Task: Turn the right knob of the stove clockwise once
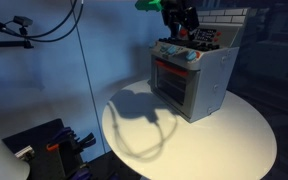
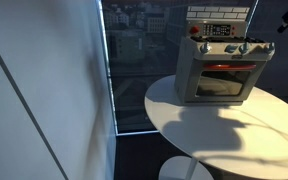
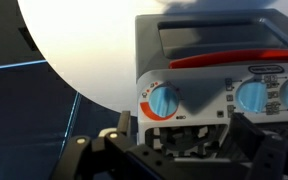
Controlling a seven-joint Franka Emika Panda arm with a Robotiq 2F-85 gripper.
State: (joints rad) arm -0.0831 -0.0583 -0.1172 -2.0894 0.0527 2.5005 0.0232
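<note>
The stove (image 1: 199, 85) is a small grey toy oven with a red-handled door. It stands at the back of a round white table (image 1: 224, 145) and shows in both exterior views (image 2: 224, 78). Light blue knobs (image 1: 179, 53) line its front top edge. My gripper (image 1: 181, 30) hangs just above the stove's top, near the knobs. In the wrist view the stove (image 3: 214, 50) fills the right part of the frame. One blue knob (image 3: 164, 101) with a red arc is in the middle, and two more (image 3: 251, 95) are toward the right edge. The gripper (image 3: 181, 130) is open and empty, touching no knob.
The table (image 2: 224, 128) stands next to a dark glass window (image 2: 134, 50) and a pale wall panel (image 2: 44, 90). Cables and a camera mount (image 1: 24, 28) hang at the upper left. Black equipment (image 1: 54, 145) sits low beside the table.
</note>
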